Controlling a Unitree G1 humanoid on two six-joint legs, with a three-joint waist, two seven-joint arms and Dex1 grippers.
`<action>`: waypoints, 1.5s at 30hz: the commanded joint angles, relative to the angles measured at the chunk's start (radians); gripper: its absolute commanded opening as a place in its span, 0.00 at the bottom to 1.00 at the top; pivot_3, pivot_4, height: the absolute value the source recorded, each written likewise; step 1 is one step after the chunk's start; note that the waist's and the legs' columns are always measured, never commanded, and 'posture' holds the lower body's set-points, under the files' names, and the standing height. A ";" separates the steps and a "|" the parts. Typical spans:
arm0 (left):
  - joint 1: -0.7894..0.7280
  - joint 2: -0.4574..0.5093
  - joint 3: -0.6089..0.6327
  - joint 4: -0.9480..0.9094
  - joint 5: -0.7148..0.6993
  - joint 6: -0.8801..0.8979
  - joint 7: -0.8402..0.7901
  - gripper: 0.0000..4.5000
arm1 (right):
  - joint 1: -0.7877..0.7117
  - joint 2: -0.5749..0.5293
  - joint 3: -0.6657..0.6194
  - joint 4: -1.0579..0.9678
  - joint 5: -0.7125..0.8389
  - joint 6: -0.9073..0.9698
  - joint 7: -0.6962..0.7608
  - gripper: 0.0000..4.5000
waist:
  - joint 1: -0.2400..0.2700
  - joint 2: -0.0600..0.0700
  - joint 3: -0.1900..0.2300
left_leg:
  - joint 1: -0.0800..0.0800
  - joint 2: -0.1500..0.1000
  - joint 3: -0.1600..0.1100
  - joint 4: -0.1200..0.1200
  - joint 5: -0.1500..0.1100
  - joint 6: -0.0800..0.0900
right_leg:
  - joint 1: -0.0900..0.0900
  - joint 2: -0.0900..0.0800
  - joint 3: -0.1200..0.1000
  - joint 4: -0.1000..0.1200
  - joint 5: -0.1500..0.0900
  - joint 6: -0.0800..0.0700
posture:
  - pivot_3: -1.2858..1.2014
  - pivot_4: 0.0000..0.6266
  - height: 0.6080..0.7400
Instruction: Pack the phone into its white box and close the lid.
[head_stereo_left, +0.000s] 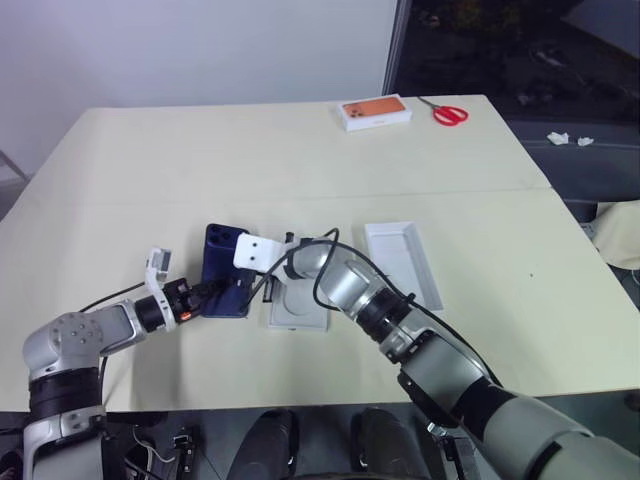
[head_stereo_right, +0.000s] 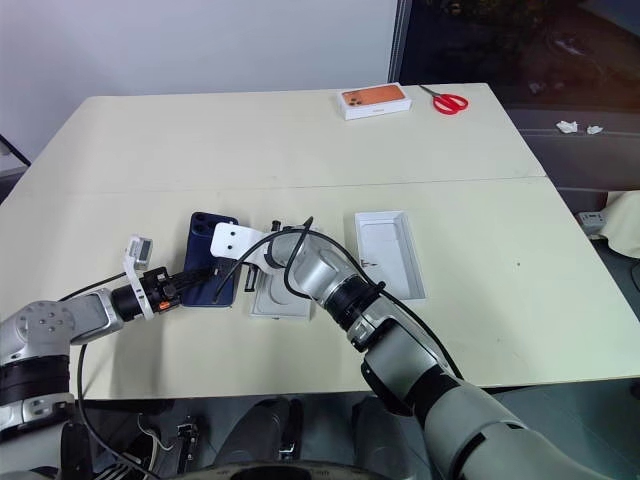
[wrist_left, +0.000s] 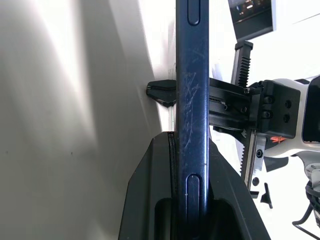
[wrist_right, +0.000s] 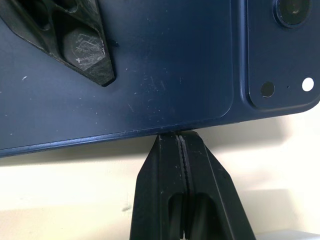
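Phone (wrist_right: 165, 70) dark blue, glossy, scuffed back, corner camera cluster

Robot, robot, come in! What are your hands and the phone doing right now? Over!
Left gripper clamped on the phone edge. Right gripper shut, fingertips against phone's side. Open white box base waits just to the right; empty lid lies beyond.

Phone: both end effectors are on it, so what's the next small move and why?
Probably lift the phone a little with the left end effector, then carry it toward the white box base. The left fingers clamp the phone's edge in the left wrist view, while the right end effector, shut, only butts against its long edge. The base lies just right of the phone, so the phone must go onto that.
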 joint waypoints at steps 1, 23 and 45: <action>0.020 -0.013 0.015 0.022 -0.003 0.012 0.030 0.00 | 0.026 -0.012 -0.068 -0.095 0.074 -0.024 0.037 0.00 | 0.000 0.000 0.000 | 0.000 0.000 0.000 0.000 0.000 0.000 | 0.000 0.000 0.000 0.000 0.000 0.000 | 0.52 0.24 1.00; 0.036 -0.127 0.323 -0.032 -0.343 0.218 0.273 0.00 | 0.287 -0.345 -0.407 -0.654 0.557 0.225 0.312 0.00 | 0.003 -0.002 0.002 | -0.007 0.001 0.000 -0.001 0.000 0.001 | -0.002 0.000 0.000 -0.004 0.000 0.000 | 0.52 0.24 1.00; -0.068 -0.286 0.007 -0.200 -0.490 0.140 0.575 0.00 | 0.567 -0.672 -0.482 -0.828 0.584 0.085 0.309 0.75 | 0.012 -0.013 0.009 | -0.007 0.002 0.001 0.000 0.000 0.000 | 0.000 0.000 0.000 -0.005 0.000 0.000 | 0.52 0.24 1.00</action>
